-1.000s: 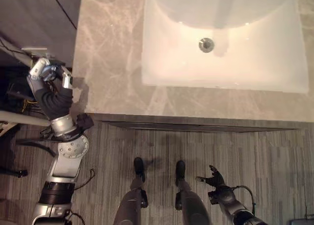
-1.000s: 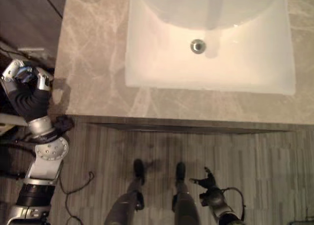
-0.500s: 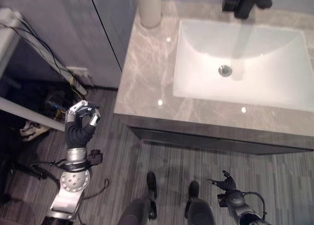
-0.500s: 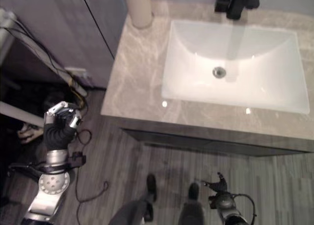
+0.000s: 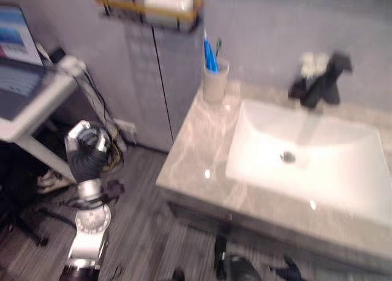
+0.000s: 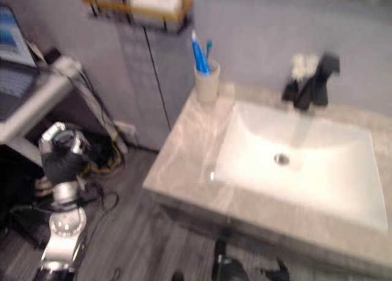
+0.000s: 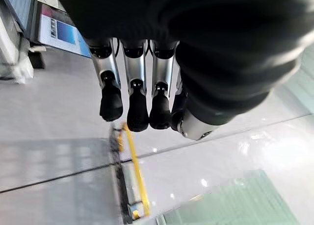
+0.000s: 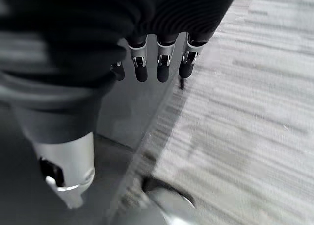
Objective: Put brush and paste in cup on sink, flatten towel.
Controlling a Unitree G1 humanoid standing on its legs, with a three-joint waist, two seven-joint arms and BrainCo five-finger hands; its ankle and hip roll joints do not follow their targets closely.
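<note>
Cup (image 5: 215, 84) — apparently holding brush (image 5: 210, 54) — well apart from left robot hand (image 5: 86, 147).

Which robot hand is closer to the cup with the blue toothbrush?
Probably left. The left hand is raised beside the counter, below-left of the cup. The right hand hangs low by the floor, farther off.

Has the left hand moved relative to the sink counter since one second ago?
Yes. The view itself shifted, but the left hand was beside the left edge of the counter; now a stretch of floor separates them.
</note>
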